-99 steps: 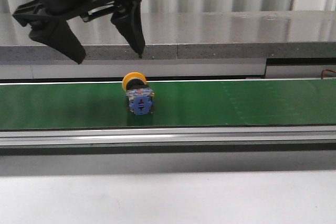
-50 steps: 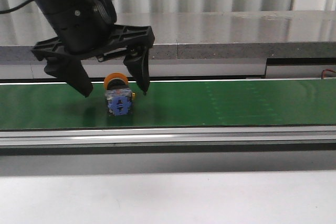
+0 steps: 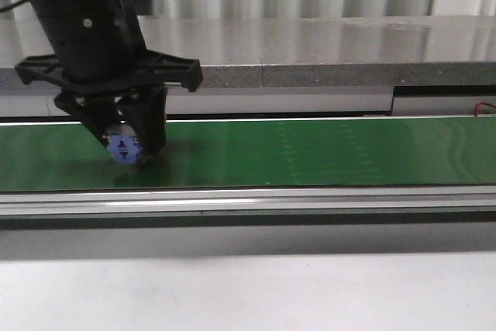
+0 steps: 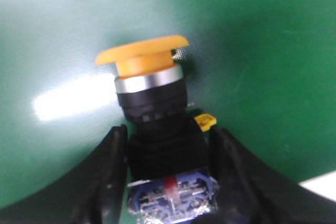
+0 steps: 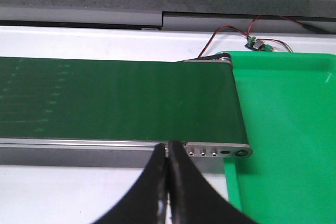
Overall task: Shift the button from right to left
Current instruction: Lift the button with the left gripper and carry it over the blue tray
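Left wrist view shows the left gripper [image 4: 169,174] with its two black fingers [image 4: 107,177] set close on either side of the button [image 4: 157,119], flanking its black mid-body; whether they press it yet or only bracket it I cannot tell, though the gap looks all but gone. The step in hand reads as the grasp itself, on the green conveyor belt [image 3: 325,153]. Next, by my judgement, comes a firm squeeze and a lift clear of the belt before carrying the part leftward. The button lies on its side on the belt, its broad yellow mushroom cap pointing away from the gripper, then a silver ring, a ribbed black collar, and a blue contact block with a red mark nearest the wrist; a small yellow tab juts from one side. In the front view only the blue end shows between the fingers. The right gripper [image 5: 167,182] hangs pinched together, empty, over the belt's far end beside a green tray [image 5: 283,129].
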`<state>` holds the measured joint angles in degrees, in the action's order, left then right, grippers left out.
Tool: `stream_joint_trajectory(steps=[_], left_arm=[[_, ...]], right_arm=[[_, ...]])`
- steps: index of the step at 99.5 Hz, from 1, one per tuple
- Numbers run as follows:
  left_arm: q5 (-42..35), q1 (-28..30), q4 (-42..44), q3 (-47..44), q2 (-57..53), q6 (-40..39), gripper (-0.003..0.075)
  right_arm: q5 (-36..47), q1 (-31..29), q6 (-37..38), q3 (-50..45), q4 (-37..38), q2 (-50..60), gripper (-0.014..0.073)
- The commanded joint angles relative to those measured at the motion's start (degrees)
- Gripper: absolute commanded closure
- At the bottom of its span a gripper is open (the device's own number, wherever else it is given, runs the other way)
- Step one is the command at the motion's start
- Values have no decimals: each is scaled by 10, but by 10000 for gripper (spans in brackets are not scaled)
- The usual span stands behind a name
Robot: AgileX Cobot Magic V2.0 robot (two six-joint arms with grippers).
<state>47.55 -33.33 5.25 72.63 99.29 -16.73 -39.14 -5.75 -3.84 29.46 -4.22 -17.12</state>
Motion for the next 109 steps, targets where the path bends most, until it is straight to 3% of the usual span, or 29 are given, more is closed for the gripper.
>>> stream_joint_trajectory(steps=[1,22,28,54,65,85,109], left_arm=[[20,-4,38,15,-61,-10,740],[74,2,200,-13,-162,-91,740],[74,14,211,-32,-196,-96,740],[68,174,210,-123,-297,-73,740],[50,267,179,-150,-302,-25,740],[-45,415,8,-161,-290,106,740],[-50,518,-49,-124,-193,138,740]], right_arm=[[38,-2,-4,13,3,-4,662],[38,-2,-4,13,3,-4,662],[38,-2,-4,13,3,-4,662],[38,-2,-4,13,3,-4,662],[38,-2,-4,13,3,-4,662],[38,-2,-4,13,3,-4,662],[38,-2,-4,13,3,-4,662]])
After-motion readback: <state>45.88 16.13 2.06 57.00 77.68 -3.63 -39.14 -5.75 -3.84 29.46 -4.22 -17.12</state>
